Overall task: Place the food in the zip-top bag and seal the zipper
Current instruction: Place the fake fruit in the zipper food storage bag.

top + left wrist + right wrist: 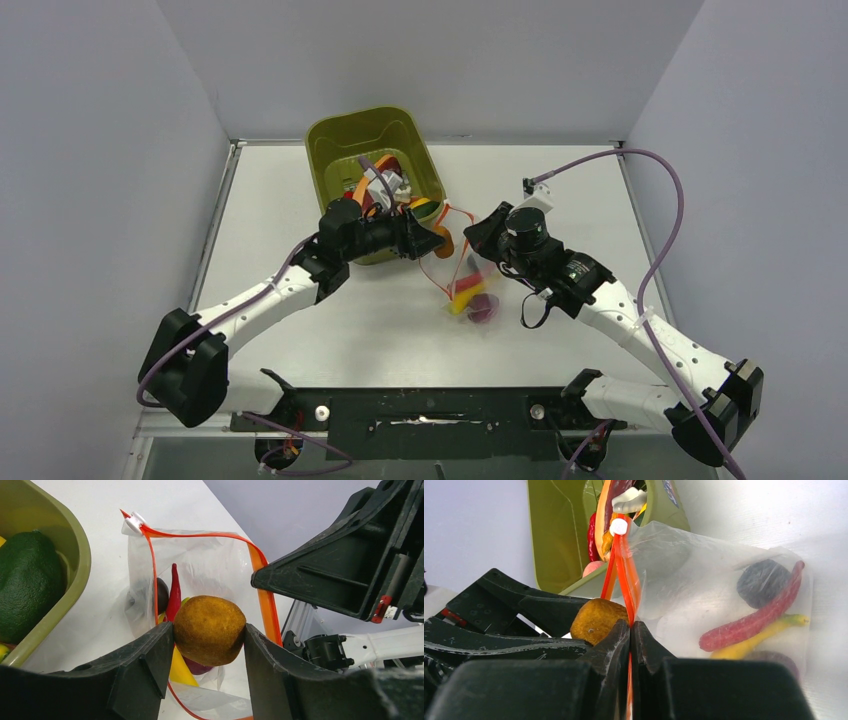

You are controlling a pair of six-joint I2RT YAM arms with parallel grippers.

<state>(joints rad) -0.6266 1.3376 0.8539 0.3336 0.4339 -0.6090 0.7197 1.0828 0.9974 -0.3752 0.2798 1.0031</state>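
My left gripper is half open around a round brown-orange food piece, held just above the open mouth of the clear zip-top bag. The red-orange zipper rings the mouth, with a white slider at its far end. My right gripper is shut on the zipper and holds that edge of the bag up. Inside the bag lie a red pepper, a yellow banana and a dark round piece. From above, both grippers meet at the bag.
The olive-green bin stands behind the bag, touching the left gripper's side, and holds more toy food, including a dark green avocado-like piece. White walls close the table on three sides. A purple cable loops at the right.
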